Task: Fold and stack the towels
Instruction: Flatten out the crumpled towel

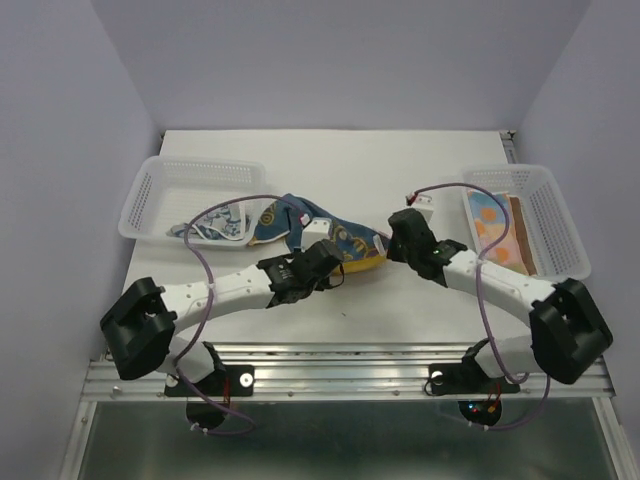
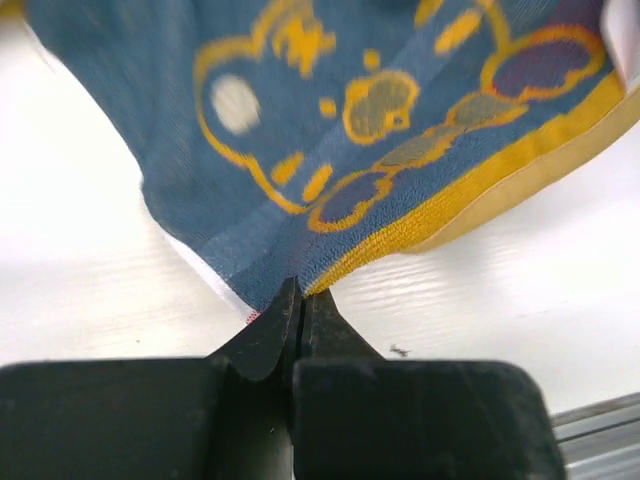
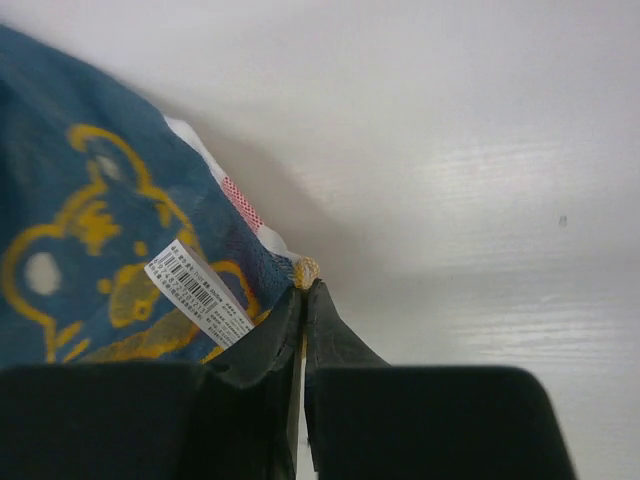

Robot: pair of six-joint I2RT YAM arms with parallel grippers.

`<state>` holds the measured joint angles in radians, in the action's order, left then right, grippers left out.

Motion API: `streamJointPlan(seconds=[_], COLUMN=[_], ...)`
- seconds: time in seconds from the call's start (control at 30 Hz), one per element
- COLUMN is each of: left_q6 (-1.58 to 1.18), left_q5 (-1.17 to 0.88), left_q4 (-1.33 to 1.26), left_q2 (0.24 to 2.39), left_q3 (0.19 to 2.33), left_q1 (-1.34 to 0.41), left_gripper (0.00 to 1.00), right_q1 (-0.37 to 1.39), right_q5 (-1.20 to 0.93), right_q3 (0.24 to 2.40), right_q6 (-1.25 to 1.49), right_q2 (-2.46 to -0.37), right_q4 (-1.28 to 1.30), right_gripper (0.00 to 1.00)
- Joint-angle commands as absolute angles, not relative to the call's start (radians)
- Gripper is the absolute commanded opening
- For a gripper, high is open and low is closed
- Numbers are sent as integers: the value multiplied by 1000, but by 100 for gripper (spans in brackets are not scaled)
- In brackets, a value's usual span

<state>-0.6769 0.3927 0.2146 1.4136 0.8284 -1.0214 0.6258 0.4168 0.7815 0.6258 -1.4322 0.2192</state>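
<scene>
On the table (image 1: 330, 165), centre, blue towel (image 1: 340, 238) lies bunched between the arms; left gripper (image 2: 300, 292) clamped on one yellow-hemmed corner, right gripper (image 3: 303, 287) clamped on another, probably to stretch it flat for folding; folded towels (image 1: 495, 228) sit stacked in the right-hand basket (image 1: 562, 215).

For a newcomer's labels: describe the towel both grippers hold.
At the table's middle, a crumpled towel is pinched by the left gripper and right gripper. Unlike the white patterned towel at the left basket, it is dark blue with yellow cartoon outlines.
</scene>
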Motion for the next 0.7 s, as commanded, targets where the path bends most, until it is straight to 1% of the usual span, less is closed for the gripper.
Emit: streamJointPlan(seconds=[0.0, 0.13, 0.23, 0.27, 0.33, 0.43, 0.5, 0.57, 0.67], left_q6=[-617, -423, -321, -299, -272, -250, -249, -253, -278], left_q5=[541, 503, 378, 345, 278, 141, 5, -178, -290], left_q4=[258, 210, 180, 169, 153, 118, 72, 12, -24], left_q2=[1272, 1168, 1105, 1089, 1034, 980, 927, 878, 851], left_q3=[1001, 1147, 1245, 1256, 1273, 1289, 1281, 1267, 1270], left_q1=[-1028, -1028, -1028, -1028, -1028, -1028, -1028, -1028, -1028], left_gripper=[0, 0, 0, 0, 0, 0, 0, 0, 0], right_q1=[634, 634, 635, 634, 634, 635, 634, 635, 634], right_q5=[464, 371, 361, 345, 305, 177, 82, 16, -167], right_q3=[819, 900, 1013, 1014, 1080, 1127, 1169, 1207, 1248], right_q6=[531, 471, 425, 414, 400, 391, 390, 394, 411], right_q2=[-1194, -1034, -957, -941, -896, -850, -813, -787, -763], right_q4=[147, 133, 155, 161, 176, 176, 181, 184, 175], right_gripper=[1, 1, 1, 1, 1, 1, 1, 1, 1])
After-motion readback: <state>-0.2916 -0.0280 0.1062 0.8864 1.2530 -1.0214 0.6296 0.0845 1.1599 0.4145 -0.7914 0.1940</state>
